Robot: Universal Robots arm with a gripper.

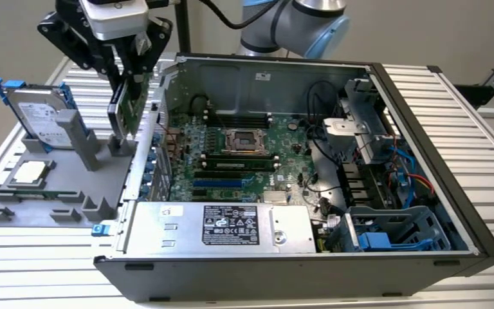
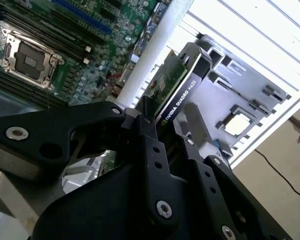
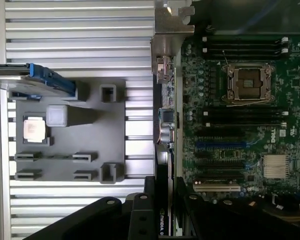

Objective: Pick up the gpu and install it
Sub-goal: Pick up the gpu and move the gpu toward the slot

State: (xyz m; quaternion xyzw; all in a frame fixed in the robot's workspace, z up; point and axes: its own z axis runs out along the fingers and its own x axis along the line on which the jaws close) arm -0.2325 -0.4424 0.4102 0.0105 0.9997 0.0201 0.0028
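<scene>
The gpu (image 1: pixel 125 109) is a thin green card with one black face. It hangs upright and edge-on between the grey holder block (image 1: pixel 49 199) and the open case's side wall (image 1: pixel 155 138). My gripper (image 1: pixel 132 76) is shut on its top edge from above. The card's lower end sits close over a grey post of the holder; whether they touch I cannot tell. In the second wrist view the gpu (image 2: pixel 182 82) sticks out from between the black fingers (image 2: pixel 151 145). In the first wrist view the gpu (image 3: pixel 163 197) appears as a narrow dark strip beside the large green motherboard (image 3: pixel 240 125).
A silver hard drive (image 1: pixel 43 119) in a blue frame stands in the holder at the exterior view's left, with a processor chip (image 1: pixel 30 171) lying flat in front of it. The open computer case (image 1: pixel 419 161) holds the motherboard (image 1: pixel 229 154), a power supply (image 1: pixel 229 225) and cables.
</scene>
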